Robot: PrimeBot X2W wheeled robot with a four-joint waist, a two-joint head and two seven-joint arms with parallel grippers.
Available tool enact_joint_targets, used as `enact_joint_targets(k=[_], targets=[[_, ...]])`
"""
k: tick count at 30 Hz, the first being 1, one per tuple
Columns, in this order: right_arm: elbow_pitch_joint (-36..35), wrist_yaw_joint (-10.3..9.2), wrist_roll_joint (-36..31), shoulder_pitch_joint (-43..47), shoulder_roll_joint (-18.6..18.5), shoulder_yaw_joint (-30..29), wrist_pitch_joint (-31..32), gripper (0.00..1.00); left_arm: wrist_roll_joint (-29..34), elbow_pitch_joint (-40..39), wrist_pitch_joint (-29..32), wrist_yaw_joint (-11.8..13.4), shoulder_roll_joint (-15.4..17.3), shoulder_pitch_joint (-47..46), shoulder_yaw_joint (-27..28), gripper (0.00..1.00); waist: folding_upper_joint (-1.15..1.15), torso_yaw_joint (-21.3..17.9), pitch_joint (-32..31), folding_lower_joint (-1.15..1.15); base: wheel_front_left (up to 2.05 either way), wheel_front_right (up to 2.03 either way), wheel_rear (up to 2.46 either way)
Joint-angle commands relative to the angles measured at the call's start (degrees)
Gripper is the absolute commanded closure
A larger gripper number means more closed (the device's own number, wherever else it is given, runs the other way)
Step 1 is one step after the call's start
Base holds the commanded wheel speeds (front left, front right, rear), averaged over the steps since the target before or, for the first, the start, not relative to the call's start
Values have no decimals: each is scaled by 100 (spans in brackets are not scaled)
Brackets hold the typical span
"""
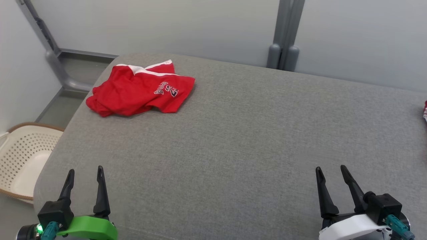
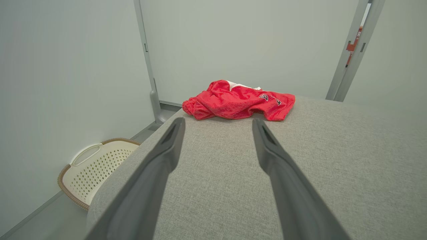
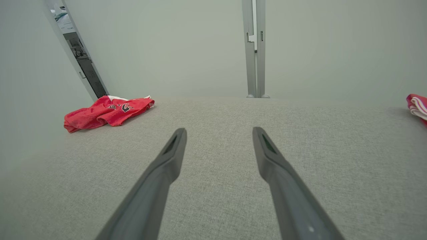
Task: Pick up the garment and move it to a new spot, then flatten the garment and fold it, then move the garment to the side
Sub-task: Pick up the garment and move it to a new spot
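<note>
A wide grey padded surface is set against pale walls, with a grey post standing behind its far edge. The garment, red shorts with white trim and dark lettering, is seen crumpled at the far left corner, partly doubled over itself, so it has not yet been lifted, flattened or folded. It is judged to be lying there as the starting heap, well apart from both arms and with open cloth between for spreading it out.

Off the left edge, a cream perforated basket is placed on the floor. At the far right edge a sliver of red-and-white cloth is glimpsed, possibly another garment, though too little is shown to tell.

The left gripper and right gripper are held low at the near edge. The fingers of each are spread wide; nothing is pinched or touched, and the left pair is aimed toward the shorts.
</note>
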Motion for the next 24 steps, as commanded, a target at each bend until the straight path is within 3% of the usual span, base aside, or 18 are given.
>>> enact_joint_targets(k=[1, 13, 24], targets=[[17, -8, -8, -17, -10, 12, -16, 0, -33, -38, -2, 47, 17, 94, 22, 0, 0, 398, 21, 0, 0, 0, 0], [60, -8, -54, -153, -46, 72, -16, 0, -97, -147, -2, 117, 24, 198, 108, 0, 0, 1009, 113, 0, 0, 0, 0], [121, -8, -35, -186, -71, 142, -16, 0, -126, -169, -2, 151, 15, 253, 159, 0, 0, 1139, 157, 0, 0, 0, 0]])
